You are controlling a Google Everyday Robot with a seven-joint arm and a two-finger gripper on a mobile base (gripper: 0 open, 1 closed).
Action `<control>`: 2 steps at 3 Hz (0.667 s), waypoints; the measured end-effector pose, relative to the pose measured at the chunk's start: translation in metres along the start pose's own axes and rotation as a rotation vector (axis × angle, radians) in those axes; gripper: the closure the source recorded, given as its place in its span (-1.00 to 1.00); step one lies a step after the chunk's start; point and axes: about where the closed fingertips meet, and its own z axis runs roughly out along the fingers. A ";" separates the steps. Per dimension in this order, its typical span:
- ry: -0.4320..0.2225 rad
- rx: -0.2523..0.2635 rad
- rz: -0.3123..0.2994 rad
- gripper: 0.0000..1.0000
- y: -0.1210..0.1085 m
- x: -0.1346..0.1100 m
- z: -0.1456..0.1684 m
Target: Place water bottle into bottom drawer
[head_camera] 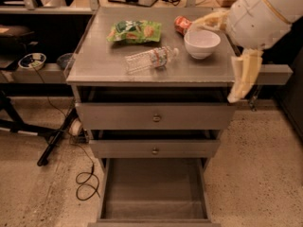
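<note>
The small clear ribbed plastic water bottle (151,59) lay sideways near the front edge of the grey cabinet top (94,67). The pale gripper (210,19) hovered at its two o'clock, whether clenched I could not tell. The deep grey metal bottom drawer (154,188) gaped at six o'clock.

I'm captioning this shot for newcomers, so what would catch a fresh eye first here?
The bulky white robot arm fills the upper right, its gripper beside the red can, just behind the white bowl. Next comes the bottom drawer, pulled wide open at the foot of the cabinet. On the cabinet top the water bottle lies on its side in front of a green snack bag.
</note>
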 end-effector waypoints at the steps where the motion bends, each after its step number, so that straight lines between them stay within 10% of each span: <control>1: -0.017 0.046 0.005 -1.00 -0.031 0.007 0.011; 2: -0.009 0.056 0.018 -1.00 -0.045 0.010 0.017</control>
